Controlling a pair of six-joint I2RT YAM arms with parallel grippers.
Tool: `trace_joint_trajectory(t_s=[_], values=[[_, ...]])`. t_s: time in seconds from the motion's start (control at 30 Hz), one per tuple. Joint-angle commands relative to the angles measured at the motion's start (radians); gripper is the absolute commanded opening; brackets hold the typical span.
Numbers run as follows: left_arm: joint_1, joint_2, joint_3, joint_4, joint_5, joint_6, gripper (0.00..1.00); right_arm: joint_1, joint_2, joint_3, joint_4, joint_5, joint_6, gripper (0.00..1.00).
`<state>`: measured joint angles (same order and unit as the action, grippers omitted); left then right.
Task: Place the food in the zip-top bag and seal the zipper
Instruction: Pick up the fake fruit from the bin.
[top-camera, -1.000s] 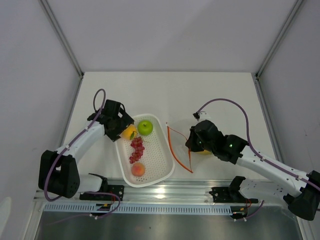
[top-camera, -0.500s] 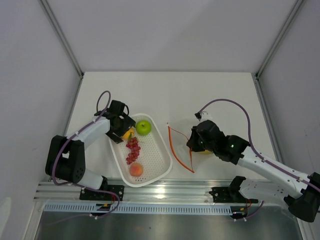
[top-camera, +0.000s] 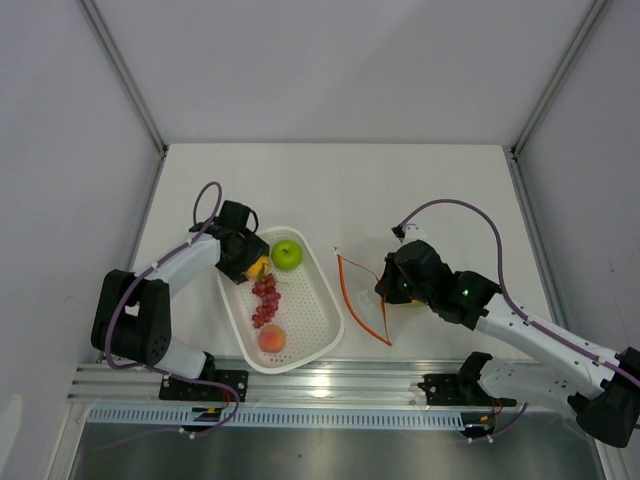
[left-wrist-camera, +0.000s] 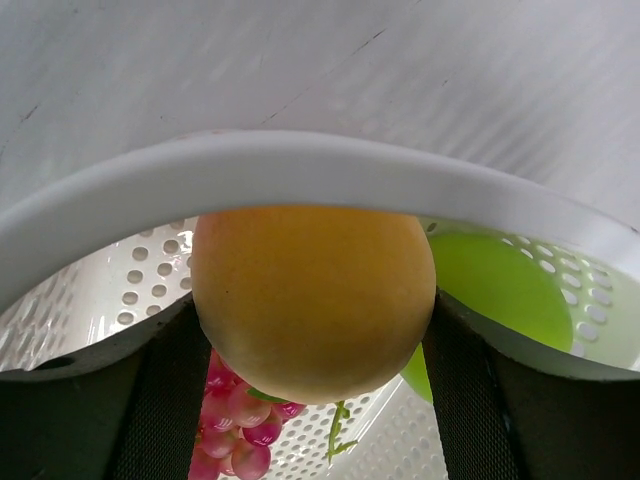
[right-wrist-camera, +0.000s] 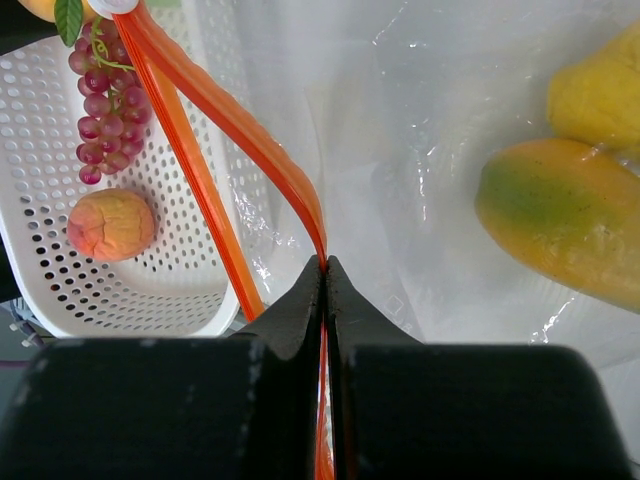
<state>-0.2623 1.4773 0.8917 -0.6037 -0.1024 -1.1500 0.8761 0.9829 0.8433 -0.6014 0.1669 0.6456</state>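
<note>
I find mango (right-wrist-camera: 560, 215) and pear (right-wrist-camera: 600, 95) in the bag (right-wrist-camera: 420, 120). The left gripper (top-camera: 250, 263) apparently clamps the orange (left-wrist-camera: 312, 295) over the basket (top-camera: 315, 320); the right gripper (right-wrist-camera: 325, 275) pinches the zipper (right-wrist-camera: 230, 115). Outstanding: apple (top-camera: 287, 254), grapes (top-camera: 265, 298), peach (top-camera: 272, 339), sealing.

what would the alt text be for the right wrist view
The right gripper is pinched shut on the red-orange zipper of the clear zip-top bag, whose mouth is open. A mango and a yellow pear show through the plastic at right; at left a white basket holds grapes and a peach.
</note>
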Motion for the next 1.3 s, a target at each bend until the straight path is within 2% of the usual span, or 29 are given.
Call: trace_joint_trajectory(t_s=[0.0,0.07,0.13,0.27,0.43,0.67,0.93,1.07,1.27], values=[[0.006,-0.035,-0.016,0.054,0.01,0.021,0.4,-0.005,-0.021,-0.001,0.02,0.0,-0.015,0.0],[0.003,-0.051,-0.043,0.082,0.033,0.035,0.32,-0.006,-0.023,-0.001,0.018,0.0,-0.017,0.0],[0.002,-0.061,-0.056,0.113,0.055,0.052,0.29,-0.008,-0.023,0.0,0.018,-0.001,-0.015,0.0],[-0.02,-0.098,-0.071,0.131,0.061,0.084,0.13,-0.009,-0.021,0.005,0.017,-0.004,-0.015,0.0],[-0.043,-0.167,-0.096,0.154,0.078,0.121,0.01,-0.009,-0.032,0.004,0.014,0.0,-0.012,0.0],[-0.107,-0.328,-0.155,0.203,0.095,0.18,0.01,-0.009,-0.038,0.007,0.011,-0.001,-0.009,0.0],[-0.149,-0.532,-0.246,0.22,0.174,0.211,0.0,-0.011,-0.033,0.007,0.032,-0.013,-0.008,0.0],[-0.164,-0.626,-0.306,0.261,0.259,0.228,0.01,-0.011,-0.035,0.007,0.037,-0.017,-0.006,0.0],[-0.271,-0.741,-0.352,0.309,0.297,0.223,0.0,-0.009,-0.039,0.008,0.041,-0.024,0.002,0.0]])
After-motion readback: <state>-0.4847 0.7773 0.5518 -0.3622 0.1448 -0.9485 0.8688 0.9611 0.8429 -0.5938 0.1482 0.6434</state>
